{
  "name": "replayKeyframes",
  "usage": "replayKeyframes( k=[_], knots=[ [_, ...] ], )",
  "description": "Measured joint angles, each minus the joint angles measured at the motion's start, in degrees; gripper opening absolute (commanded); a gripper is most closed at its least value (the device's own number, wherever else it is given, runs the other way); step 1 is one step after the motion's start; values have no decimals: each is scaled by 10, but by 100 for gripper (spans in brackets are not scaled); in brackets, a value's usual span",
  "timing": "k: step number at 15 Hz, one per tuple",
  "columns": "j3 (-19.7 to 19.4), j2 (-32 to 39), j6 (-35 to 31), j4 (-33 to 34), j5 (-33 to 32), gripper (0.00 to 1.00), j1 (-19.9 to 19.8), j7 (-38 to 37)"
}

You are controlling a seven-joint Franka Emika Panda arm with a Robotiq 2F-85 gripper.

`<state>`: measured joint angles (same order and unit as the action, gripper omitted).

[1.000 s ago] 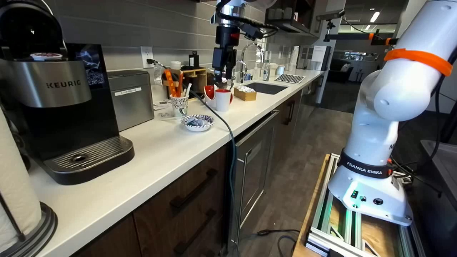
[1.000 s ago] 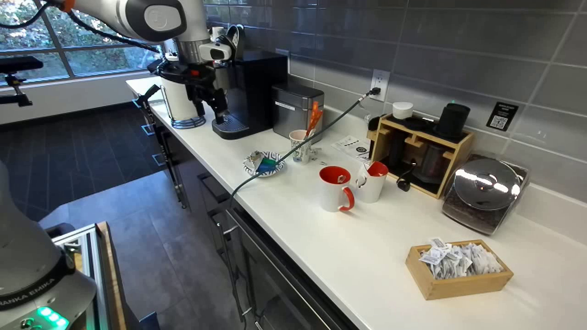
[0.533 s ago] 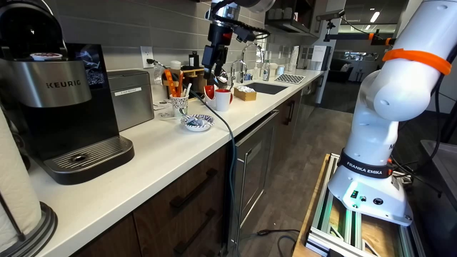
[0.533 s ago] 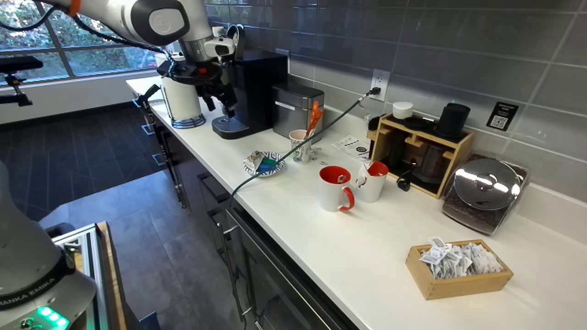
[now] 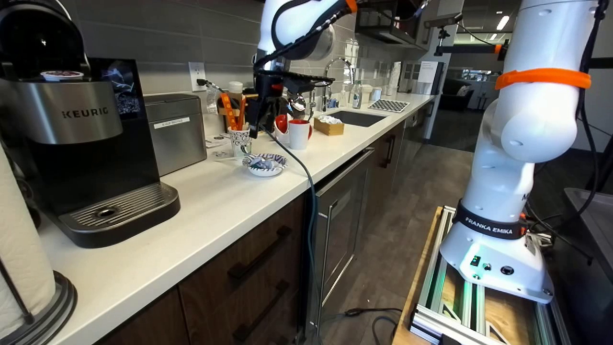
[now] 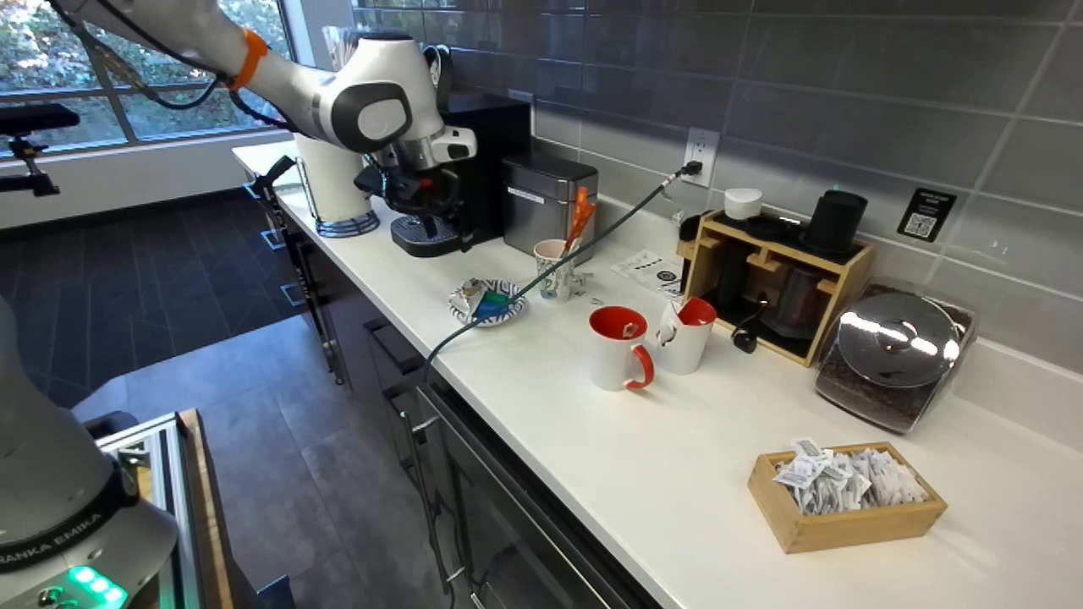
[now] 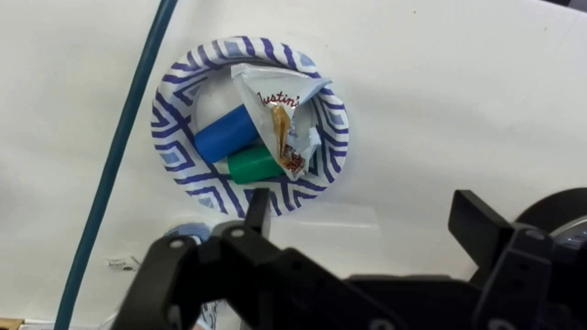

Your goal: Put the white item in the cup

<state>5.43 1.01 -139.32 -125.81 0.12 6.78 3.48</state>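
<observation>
Two-fingered black pincer (image 7: 361, 199) gapes wide, empty.
Likely spread for crumpled white plastic wrapper (image 7: 275, 103) on blue-patterned paper plate (image 7: 172, 158).

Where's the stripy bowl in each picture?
In an exterior view: bowl near center, right of the coffee machine.
In an exterior view: bowl near center, below the coffee machine.
In the wrist view: bowl above and left of center.
Shared landmark: the cable running near it.

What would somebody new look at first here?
Probably the big white robot arm, stretched over the counter with its jaws open. Then, on the counter, the mug with the red handle. In the wrist view, it's the patterned bowl holding a blue piece, a green piece and a Justin's wrapper.
</observation>
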Motion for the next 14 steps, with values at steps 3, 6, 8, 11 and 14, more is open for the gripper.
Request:
replayKeyframes(
  k=[3, 6, 8, 11, 14],
  knots=[
    [2, 55, -11, 32, -6, 100, 0, -20],
    [3, 71, -11, 48, -6, 100, 0, -21],
    [1, 71, -57, 45, -35, 100, 0, -41],
    [-9, 85, -170, 30, -101, 100, 2, -100],
    [-39, 114, -234, 24, -172, 100, 13, -173]
  ],
)
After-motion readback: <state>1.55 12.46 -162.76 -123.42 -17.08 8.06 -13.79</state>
